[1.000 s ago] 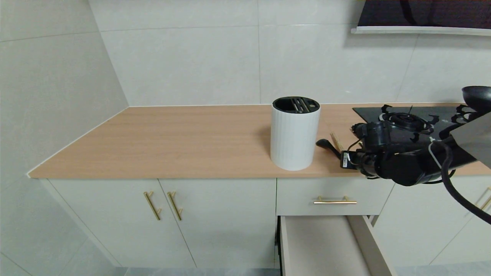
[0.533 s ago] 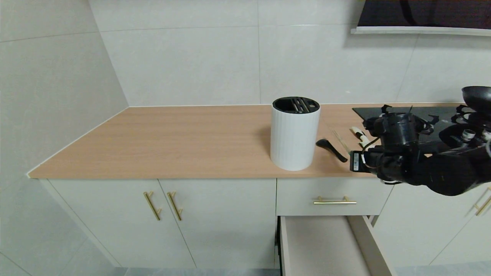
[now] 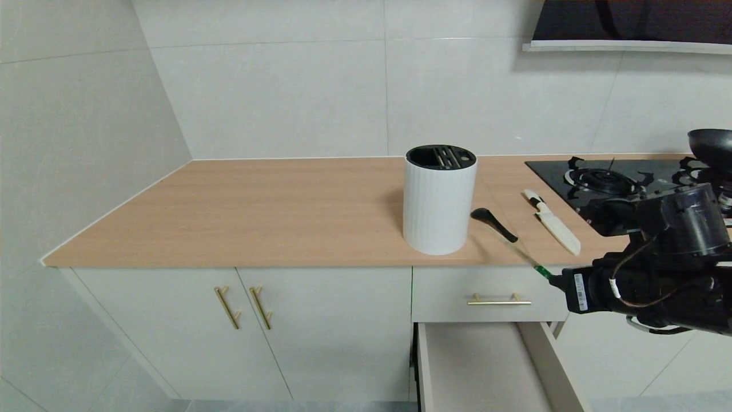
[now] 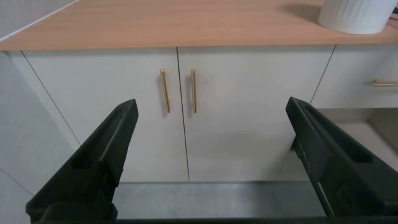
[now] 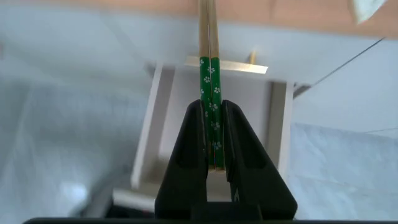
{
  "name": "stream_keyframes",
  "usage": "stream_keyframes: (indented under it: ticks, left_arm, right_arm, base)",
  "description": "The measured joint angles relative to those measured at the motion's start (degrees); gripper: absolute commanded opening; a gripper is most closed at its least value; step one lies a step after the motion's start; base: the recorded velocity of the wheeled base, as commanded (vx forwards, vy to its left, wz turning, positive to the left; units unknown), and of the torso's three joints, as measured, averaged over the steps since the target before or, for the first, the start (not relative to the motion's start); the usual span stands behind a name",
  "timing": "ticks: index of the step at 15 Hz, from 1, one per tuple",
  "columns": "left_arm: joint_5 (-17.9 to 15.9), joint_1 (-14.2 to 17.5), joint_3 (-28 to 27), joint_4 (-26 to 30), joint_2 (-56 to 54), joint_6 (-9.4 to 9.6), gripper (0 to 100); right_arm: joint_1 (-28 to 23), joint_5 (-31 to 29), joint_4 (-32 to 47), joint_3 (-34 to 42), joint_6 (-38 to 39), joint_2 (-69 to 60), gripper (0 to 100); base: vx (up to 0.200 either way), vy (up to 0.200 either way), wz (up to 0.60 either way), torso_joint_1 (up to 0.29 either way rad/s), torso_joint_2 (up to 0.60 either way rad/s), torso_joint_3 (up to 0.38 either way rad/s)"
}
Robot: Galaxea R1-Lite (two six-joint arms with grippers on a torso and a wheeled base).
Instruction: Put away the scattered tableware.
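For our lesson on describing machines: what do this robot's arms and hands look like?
The right arm is black, with a cylinder-shaped wrist, cables and a white barcode label. The right hand has two tapered black fingers; the left hand, two broad ones.

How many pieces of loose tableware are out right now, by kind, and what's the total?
Chopsticks: 2, a pair clamped in the right gripper
Knife: 1, lying on the counter
Black spoon: 1, on the counter beside the white holder
Total: 4
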Motion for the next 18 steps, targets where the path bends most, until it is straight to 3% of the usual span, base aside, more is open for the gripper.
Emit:
stream_keyframes:
  ticks: [9,14,18]
  left_arm:
    - [-0.02,0.00,0.00,0.00,0.00,0.00,100]
    - [-0.02,0.00,0.00,-0.02,0.00,0.00,100]
    - [-0.02,0.00,0.00,0.05,0.00,0.00,100]
  right_arm:
    - [8.90,2.60,2.77,3.61,-1.72,-3.51,0]
    - [10.01,2.61,2.76,4.16,-1.77,-3.39,0]
    - [10.03,2.60,2.77,4.16,-1.77,-2.99,0]
  base:
    - [0.000,0.000,0.00,0.000,0.00,0.000]
    - [0.000,0.000,0.00,-0.008,0.02,0.017]
    - [0.000,0.000,0.00,-0.177,0.41,0.232]
